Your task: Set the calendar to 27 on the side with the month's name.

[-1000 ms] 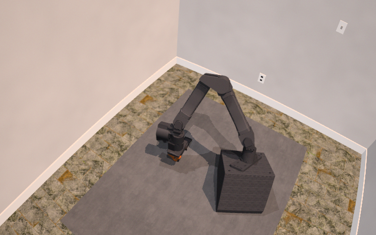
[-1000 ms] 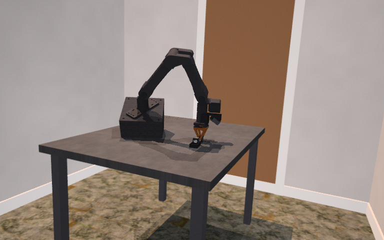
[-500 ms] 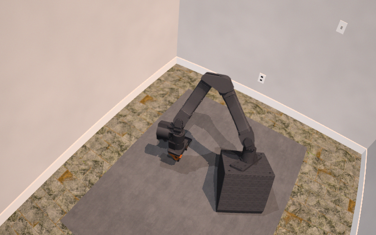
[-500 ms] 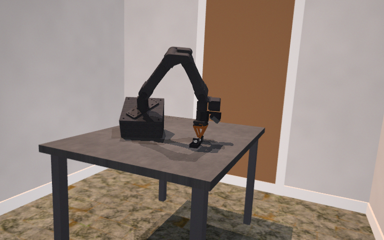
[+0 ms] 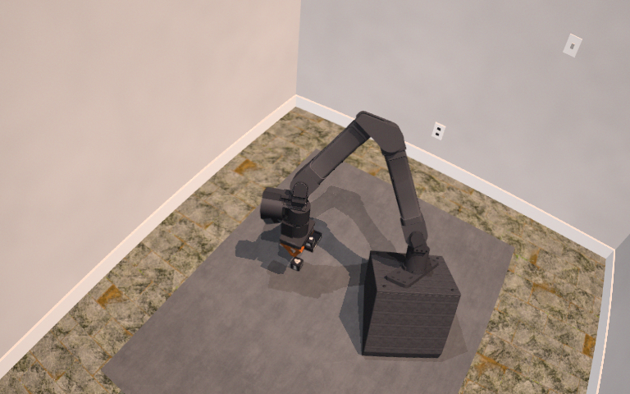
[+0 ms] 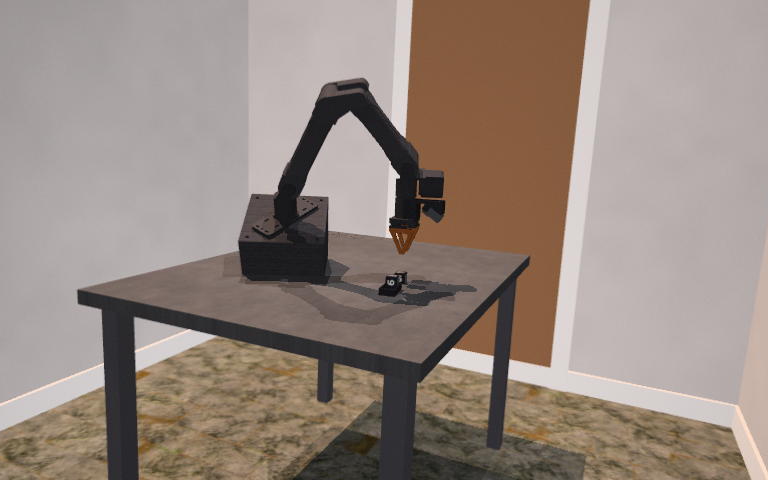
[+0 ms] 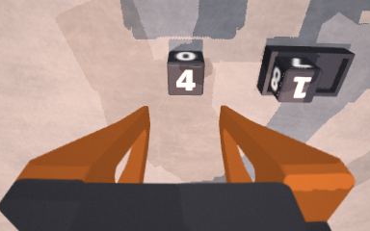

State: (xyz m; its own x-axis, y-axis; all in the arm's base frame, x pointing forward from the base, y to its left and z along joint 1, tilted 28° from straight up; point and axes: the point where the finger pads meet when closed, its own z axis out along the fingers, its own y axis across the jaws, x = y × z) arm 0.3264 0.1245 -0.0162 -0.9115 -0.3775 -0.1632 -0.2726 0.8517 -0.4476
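Observation:
My gripper (image 5: 294, 254) (image 6: 402, 253) (image 7: 184, 115) is open, with nothing between its fingertips, and hangs above the table. A black cube (image 5: 297, 263) (image 6: 401, 277) (image 7: 186, 80) stands loose on the table, outside the tray; the wrist view shows a 4 on top and a 0 on one side. The small black tray (image 6: 386, 292) (image 7: 308, 50) lies on the table beside it. The other cube (image 5: 310, 240) (image 6: 390, 281) (image 7: 297, 83) is in one end of the tray, showing an upside-down 1 on top and an 8 on a side. The month's name is not visible.
The dark block (image 5: 410, 322) (image 6: 284, 258) under the arm's base stands on the grey table (image 5: 221, 336) (image 6: 198, 297). In the wrist view, the other end of the tray holds no cube. Arm shadows fall around the cubes.

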